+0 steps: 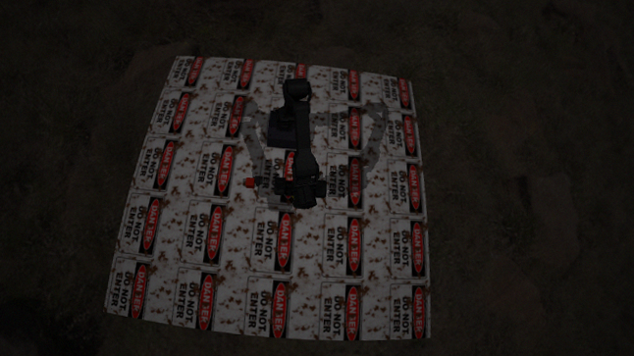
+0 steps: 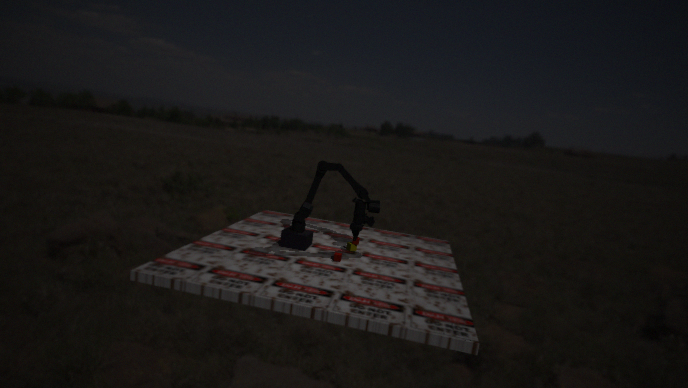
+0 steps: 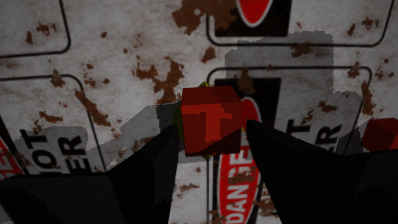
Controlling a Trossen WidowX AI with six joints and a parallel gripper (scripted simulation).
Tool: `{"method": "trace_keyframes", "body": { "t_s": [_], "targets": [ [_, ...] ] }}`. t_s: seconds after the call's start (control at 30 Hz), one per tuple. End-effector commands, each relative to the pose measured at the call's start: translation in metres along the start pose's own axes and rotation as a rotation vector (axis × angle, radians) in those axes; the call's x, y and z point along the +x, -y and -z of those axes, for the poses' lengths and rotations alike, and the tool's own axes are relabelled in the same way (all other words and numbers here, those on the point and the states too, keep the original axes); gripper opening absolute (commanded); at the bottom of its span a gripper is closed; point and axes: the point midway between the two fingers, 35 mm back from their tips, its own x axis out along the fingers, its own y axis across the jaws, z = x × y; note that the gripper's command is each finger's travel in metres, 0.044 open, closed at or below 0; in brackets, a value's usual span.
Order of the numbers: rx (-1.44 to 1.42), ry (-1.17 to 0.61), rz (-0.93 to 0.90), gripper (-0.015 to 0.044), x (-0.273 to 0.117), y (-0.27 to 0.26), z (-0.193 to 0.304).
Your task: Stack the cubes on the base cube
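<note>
The yellow base cube (image 2: 351, 247) (image 3: 177, 119) stands on the sign-patterned table. One red cube (image 2: 356, 241) (image 3: 212, 122) is on top of it, covering most of it in the wrist view, with yellow showing at the left, top and bottom edges. My gripper (image 2: 355, 236) (image 3: 212, 129) points down with its fingers on either side of this cube, a narrow gap showing on each side; it is open. The arm hides this cube in the top view. The other red cube (image 1: 249, 183) (image 2: 337, 257) (image 3: 382, 134) lies on the table, apart from the base cube.
The dark arm base (image 1: 281, 131) (image 2: 296, 239) stands on the table (image 1: 303, 242) (image 2: 225, 287), behind the cubes in the top view. The arm's shadows fall across the table. The scene is dim, and the exact overhang of the upper cube is hard to judge.
</note>
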Motion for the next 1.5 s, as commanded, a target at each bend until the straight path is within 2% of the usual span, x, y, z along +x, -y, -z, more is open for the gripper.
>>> {"method": "trace_keyframes", "body": {
  "t_s": [0.0,0.5,0.57,0.97,1.37,1.47],
  "targets": [
    [-0.001,0.01,-0.002,0.0205,-0.008,0.0,-0.001],
    [-0.001,0.01,-0.002,0.0205,-0.024,0.0,-0.001],
    [0.042,0.005,0.0,0.0258,-0.023,0.006,-0.001],
    [0.755,0.008,0.008,0.0265,-0.04,0.105,0.009],
    [1.479,0.017,0.01,0.0265,-0.058,0.19,0.05],
    [1.57,0.018,0.009,0.0265,-0.061,0.199,0.057]
  ]
}}
